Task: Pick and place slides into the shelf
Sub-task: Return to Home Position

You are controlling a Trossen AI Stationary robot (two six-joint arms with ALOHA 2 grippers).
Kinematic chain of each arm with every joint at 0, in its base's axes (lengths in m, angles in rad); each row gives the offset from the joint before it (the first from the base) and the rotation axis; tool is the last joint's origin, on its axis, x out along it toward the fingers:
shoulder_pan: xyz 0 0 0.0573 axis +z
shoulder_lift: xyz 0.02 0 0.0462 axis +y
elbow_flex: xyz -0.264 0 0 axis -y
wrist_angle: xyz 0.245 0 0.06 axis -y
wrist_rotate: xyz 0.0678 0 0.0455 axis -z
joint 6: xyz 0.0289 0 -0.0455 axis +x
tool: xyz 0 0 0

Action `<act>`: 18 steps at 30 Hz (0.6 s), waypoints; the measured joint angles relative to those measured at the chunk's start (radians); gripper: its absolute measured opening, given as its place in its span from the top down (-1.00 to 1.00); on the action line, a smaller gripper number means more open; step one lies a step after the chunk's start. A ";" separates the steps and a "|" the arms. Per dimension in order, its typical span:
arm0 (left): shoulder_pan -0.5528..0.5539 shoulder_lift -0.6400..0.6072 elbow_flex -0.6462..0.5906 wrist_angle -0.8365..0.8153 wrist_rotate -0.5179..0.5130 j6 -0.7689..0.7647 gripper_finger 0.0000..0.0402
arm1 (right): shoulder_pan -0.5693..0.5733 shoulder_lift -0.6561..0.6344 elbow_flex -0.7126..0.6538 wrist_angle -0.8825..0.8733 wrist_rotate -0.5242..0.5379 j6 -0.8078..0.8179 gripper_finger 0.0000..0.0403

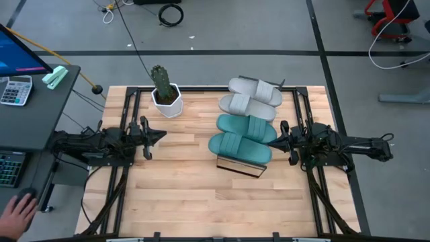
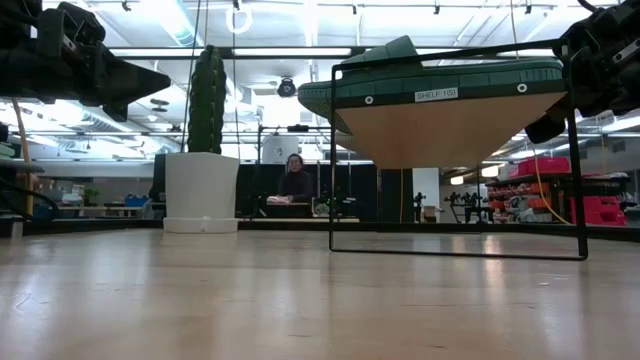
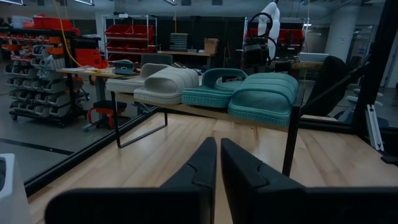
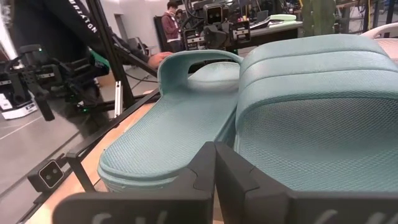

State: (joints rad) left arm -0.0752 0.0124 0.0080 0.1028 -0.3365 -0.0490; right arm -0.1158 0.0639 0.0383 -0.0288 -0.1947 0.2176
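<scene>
Wood everywhere from above: a slatted tabletop (image 1: 181, 202) with the shelf (image 1: 236, 166) on its right half, reaching from near the far edge to about the middle. On the shelf, four in a row, side by side: two grey slides (image 1: 250, 105) toward the far edge, two teal slides (image 1: 243, 126) toward the near edge. Near the far edge, left of the shelf, a cactus (image 1: 160, 79) in a white pot (image 1: 168, 102). By the left edge, the left gripper (image 1: 158, 136), pressed closed, nothing in it. By the right edge, the right gripper (image 1: 271, 142), closed and empty too, tip just beside the teal slides. Off the tabletop past its near left corner, a person's hand (image 1: 17, 214). From table height: the shelf's tan plank up on a thin dark frame, a teal slide on top, the potted cactus to its left, dark arm parts in both upper corners, a person (image 2: 296, 180) sitting far back in the room. From the left wrist: two dark fingers (image 3: 199, 171) tight together, bare wood ahead, then the shelf with all four slides lined up, grey next to grey, teal next to teal. From the right wrist: dark fingers (image 4: 199, 180) closed on nothing, the teal slides very close in front, the other arm farther off.
</scene>
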 joint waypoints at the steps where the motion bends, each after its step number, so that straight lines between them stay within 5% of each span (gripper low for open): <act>1: 0.000 0.000 0.000 0.000 0.000 0.000 0.84 | 0.000 0.000 0.000 0.000 0.000 0.000 0.92; 18: 0.000 0.000 0.000 0.000 0.000 0.000 0.87 | 0.000 0.000 0.000 0.000 0.000 0.000 0.92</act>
State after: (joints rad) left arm -0.0753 0.0123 0.0082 0.1028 -0.3367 -0.0490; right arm -0.1158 0.0639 0.0383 -0.0288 -0.1947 0.2176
